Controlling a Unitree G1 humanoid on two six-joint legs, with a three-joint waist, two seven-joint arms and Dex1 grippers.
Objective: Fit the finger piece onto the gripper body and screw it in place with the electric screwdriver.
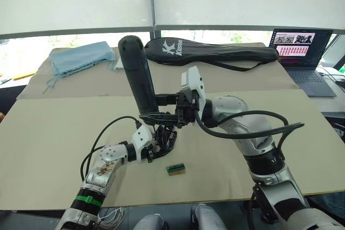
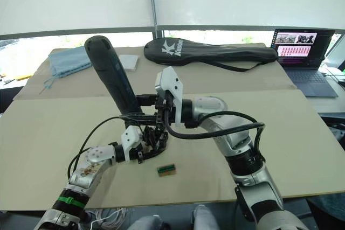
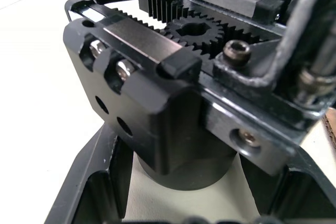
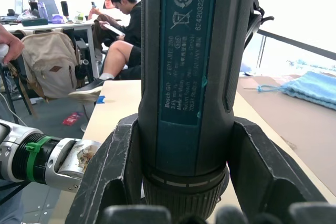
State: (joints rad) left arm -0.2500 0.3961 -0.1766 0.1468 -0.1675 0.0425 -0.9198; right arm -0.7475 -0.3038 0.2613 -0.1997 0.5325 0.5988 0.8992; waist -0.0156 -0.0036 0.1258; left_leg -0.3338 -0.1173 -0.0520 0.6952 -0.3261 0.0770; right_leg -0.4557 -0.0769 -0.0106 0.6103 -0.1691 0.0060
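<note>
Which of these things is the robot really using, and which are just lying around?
Using: electric screwdriver in right gripper; gripper body in left gripper.

Lying around: racket bag, blue cloth, laptop, small green-and-brown block.

- I count one electric screwdriver [image 1: 137, 74], clamped in my right gripper [image 1: 171, 107].
- One gripper body [image 1: 163, 138], held by my left gripper [image 1: 153, 149].
- One small green-and-brown block [image 1: 176, 169] near the worktop's [image 1: 48, 144] front edge.
- One black racket bag [image 1: 215, 53] along the far edge.
- One blue cloth pouch [image 1: 81, 57] at the far left corner.
- One laptop [image 1: 299, 52] at the far right corner.
- I make out two seated people [image 4: 123, 30] past the worktop.
</note>
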